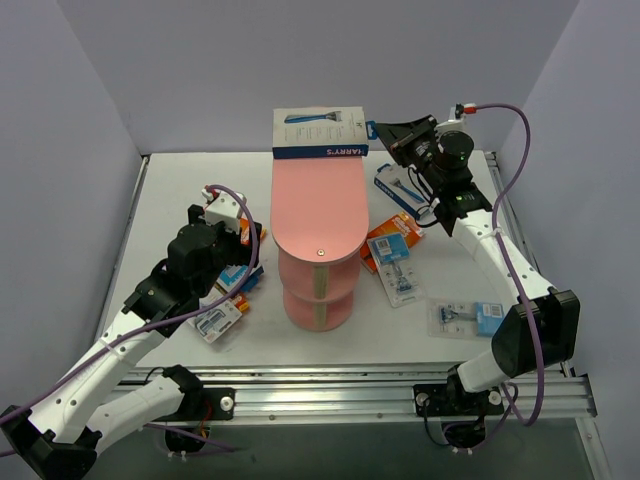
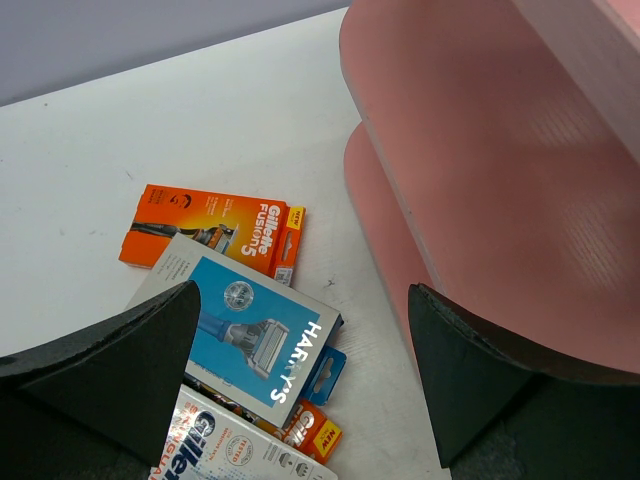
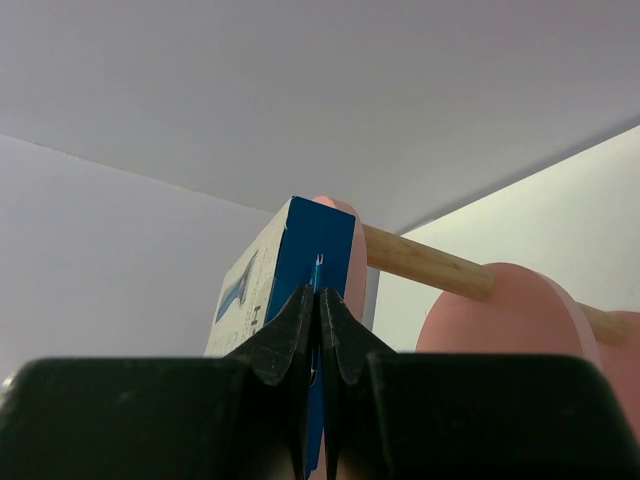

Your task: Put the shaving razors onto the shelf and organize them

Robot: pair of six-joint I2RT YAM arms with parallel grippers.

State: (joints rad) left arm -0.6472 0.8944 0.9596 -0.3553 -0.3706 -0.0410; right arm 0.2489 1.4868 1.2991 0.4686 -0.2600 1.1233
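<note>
The pink shelf (image 1: 318, 205) stands mid-table. A white-and-blue Harry's box (image 1: 322, 132) lies flat at the far end of its long top tier. My right gripper (image 3: 318, 300) is shut on that box's blue hang tab (image 3: 318, 268), from the right side (image 1: 385, 133). My left gripper (image 2: 305, 300) hangs open over a pile of razor packs left of the shelf, with nothing between its fingers. Below it lie another Harry's box (image 2: 245, 325), an orange Gillette pack (image 2: 215, 228) and a white Gillette pack (image 2: 235, 450).
Right of the shelf lie more packs: an orange card (image 1: 390, 240), a clear blister (image 1: 402, 284), a blue-insert blister (image 1: 465, 318) and one near the back (image 1: 398, 185). Grey walls close in three sides. A metal rail (image 1: 330, 385) runs along the near edge.
</note>
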